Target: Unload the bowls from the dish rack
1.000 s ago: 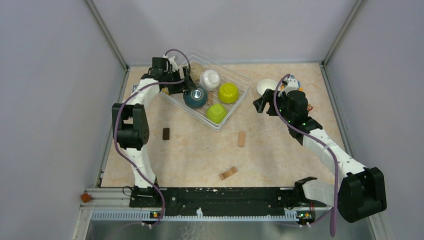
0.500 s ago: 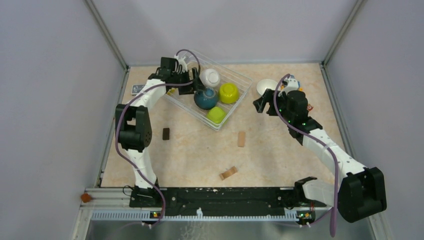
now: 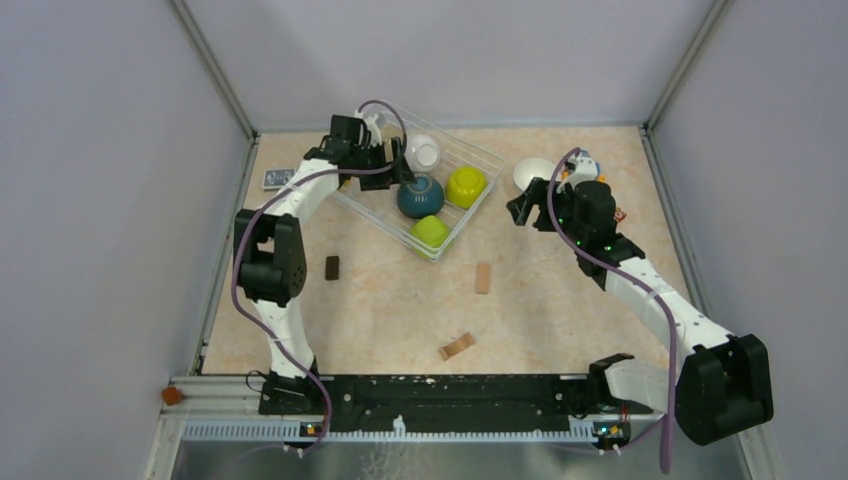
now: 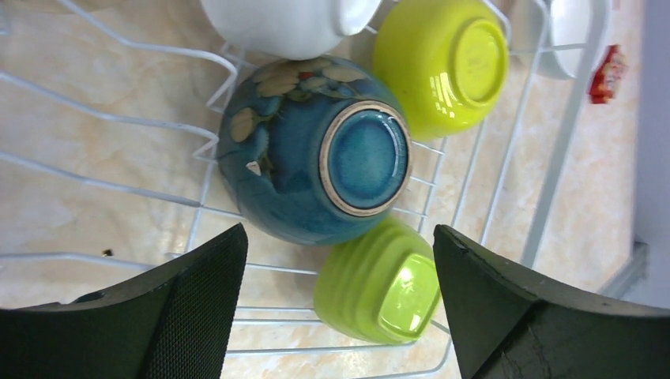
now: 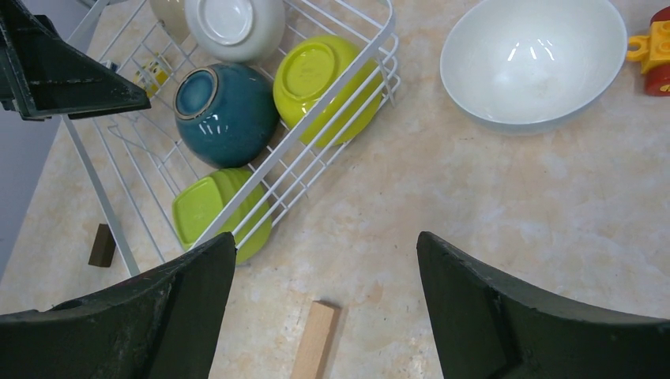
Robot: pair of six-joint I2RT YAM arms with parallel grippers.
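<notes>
The wire dish rack (image 3: 480,158) stands at the back middle of the table. In it, upside down, are a white bowl (image 3: 424,152), a dark teal bowl (image 3: 420,196), a round lime bowl (image 3: 466,186) and a ribbed lime bowl (image 3: 430,231). My left gripper (image 3: 402,172) is open and empty above the rack; in its wrist view (image 4: 338,237) the teal bowl (image 4: 316,166) and the ribbed lime bowl (image 4: 379,288) lie between the fingers. A beige bowl (image 5: 167,12) shows only at the edge. Another white bowl (image 3: 533,175) sits upright on the table. My right gripper (image 3: 520,208) is open and empty.
A light wood block (image 3: 484,277), a tan piece (image 3: 457,346) and a dark brown block (image 3: 332,267) lie on the table. A red-and-yellow toy (image 5: 652,55) sits beside the white bowl. A small card (image 3: 278,178) lies by the left wall.
My left gripper has moved right, over the rack's middle. The teal bowl and the round lime bowl have shifted a little to the right. The right arm has not moved.
</notes>
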